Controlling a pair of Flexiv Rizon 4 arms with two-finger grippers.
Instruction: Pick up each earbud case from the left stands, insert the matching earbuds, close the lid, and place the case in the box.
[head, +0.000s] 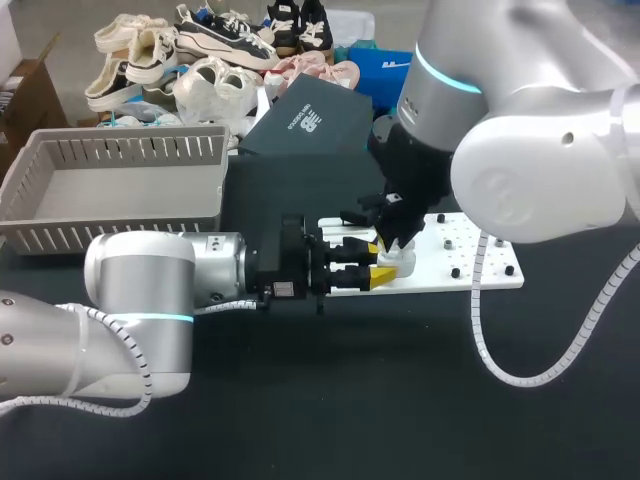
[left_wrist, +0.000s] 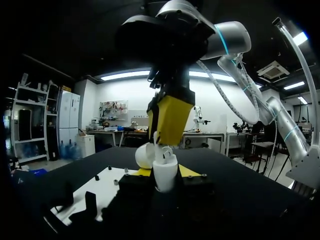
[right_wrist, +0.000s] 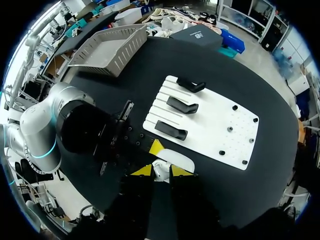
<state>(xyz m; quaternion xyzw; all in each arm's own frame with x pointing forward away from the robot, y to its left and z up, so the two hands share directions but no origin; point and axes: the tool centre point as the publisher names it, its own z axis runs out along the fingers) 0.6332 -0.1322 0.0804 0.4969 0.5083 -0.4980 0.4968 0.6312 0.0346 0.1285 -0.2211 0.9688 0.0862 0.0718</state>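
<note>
The left arm is coming in low from the left side, and its left gripper (head: 382, 263) (left_wrist: 166, 172) is clamping the white earbud case (head: 402, 262) (left_wrist: 165, 177) (right_wrist: 175, 161) between its 2 yellow tips, so that is a firm grasp from both sides. The case is sitting upright in that grip, over the near edge of the white board (head: 470, 262) (right_wrist: 215, 130), with its rounded lid (left_wrist: 145, 155) hanging open to 1 side. The right arm is dropping in from above, and the right gripper (head: 397, 236) (left_wrist: 169, 142) (right_wrist: 161, 171) is hovering right over the open case. A small white piece (left_wrist: 165, 152) is showing just under it at the case's mouth, and the right gripper is gripping that piece. Out on the board, 3 black stands (right_wrist: 171, 130) are lying in a row, all apart from the case. The gray slatted basket (head: 120, 237) (right_wrist: 107, 50) is sitting well apart at the far left of the black table (head: 400, 400).
</note>
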